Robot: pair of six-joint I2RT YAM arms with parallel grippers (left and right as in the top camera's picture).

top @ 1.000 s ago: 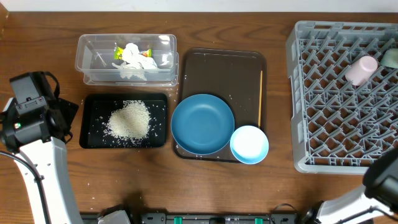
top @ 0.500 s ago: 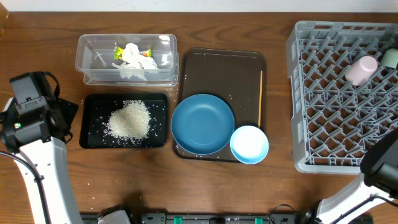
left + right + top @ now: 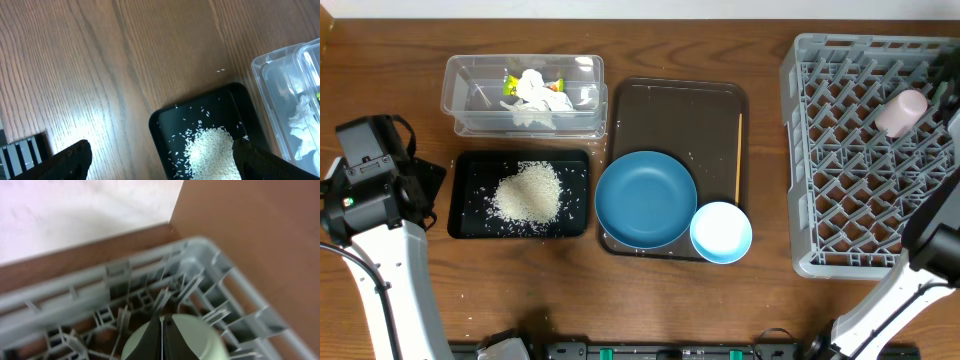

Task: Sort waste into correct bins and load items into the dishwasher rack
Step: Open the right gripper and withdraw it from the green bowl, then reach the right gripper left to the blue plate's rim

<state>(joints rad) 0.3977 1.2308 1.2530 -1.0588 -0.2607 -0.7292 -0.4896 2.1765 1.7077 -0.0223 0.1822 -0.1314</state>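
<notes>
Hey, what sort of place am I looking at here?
Likely a staged dish-clearing station: a wooden table holds a grey dishwasher rack, a brown serving tray with a blue plate, and a clear tub and black tray sorting waste.

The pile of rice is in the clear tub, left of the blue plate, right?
No. The rice lies in the black tray, left of the blue plate; the clear tub holds tissue. The overhead view shows it.
</notes>
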